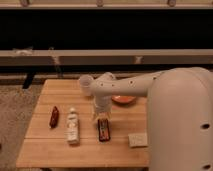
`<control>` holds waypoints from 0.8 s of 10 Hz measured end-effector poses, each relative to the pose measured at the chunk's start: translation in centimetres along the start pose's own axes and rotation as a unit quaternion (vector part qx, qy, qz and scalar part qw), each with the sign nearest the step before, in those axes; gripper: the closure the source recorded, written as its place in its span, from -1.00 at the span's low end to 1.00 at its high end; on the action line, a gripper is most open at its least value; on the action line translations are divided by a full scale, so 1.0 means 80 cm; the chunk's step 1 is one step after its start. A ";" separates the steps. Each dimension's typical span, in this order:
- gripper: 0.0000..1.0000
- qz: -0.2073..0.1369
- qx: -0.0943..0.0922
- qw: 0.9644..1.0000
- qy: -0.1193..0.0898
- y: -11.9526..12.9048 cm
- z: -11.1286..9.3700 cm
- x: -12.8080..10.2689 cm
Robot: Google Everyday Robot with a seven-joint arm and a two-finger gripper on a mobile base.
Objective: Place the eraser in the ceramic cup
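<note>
- The gripper [101, 117] hangs low over the table [45, 150], at the far end of the eraser [103, 131]; it is part open, but whether it touches the eraser cannot be told.
- The eraser lies flat near the table's middle, long side running away from the camera, nothing resting on it.
- The cup [86, 83] stands upright near the far edge, behind and a little left of the gripper, well apart from the eraser.
- The arm [130, 87] reaches in from the right; its bent end sits just beside the cup and lies between cup and eraser.
- A white bottle [73, 126] lies left of the eraser, near it but apart.
- A slim dark-red item [54, 116] lies further left.
- An orange bowl [123, 99] sits right of the gripper, partly hidden under the arm.
- A beige pad [138, 139] lies near the front right, close to the robot's body [182, 125], which covers the table's right end.
- The table is pale wood planks.
- Grey carpet [12, 115] shows at the left.
- Behind runs a pale rail [160, 56] across a dark background.
</note>
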 end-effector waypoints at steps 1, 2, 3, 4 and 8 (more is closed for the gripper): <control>-0.30 0.006 0.004 1.000 0.005 -0.004 0.008 0.002; -0.30 0.010 0.008 1.000 0.009 -0.006 0.017 0.003; -0.30 0.011 0.011 1.000 0.014 -0.005 0.024 0.004; -0.30 0.013 0.014 1.000 0.022 -0.006 0.032 0.007; -0.30 0.017 0.021 0.999 0.038 -0.007 0.045 0.009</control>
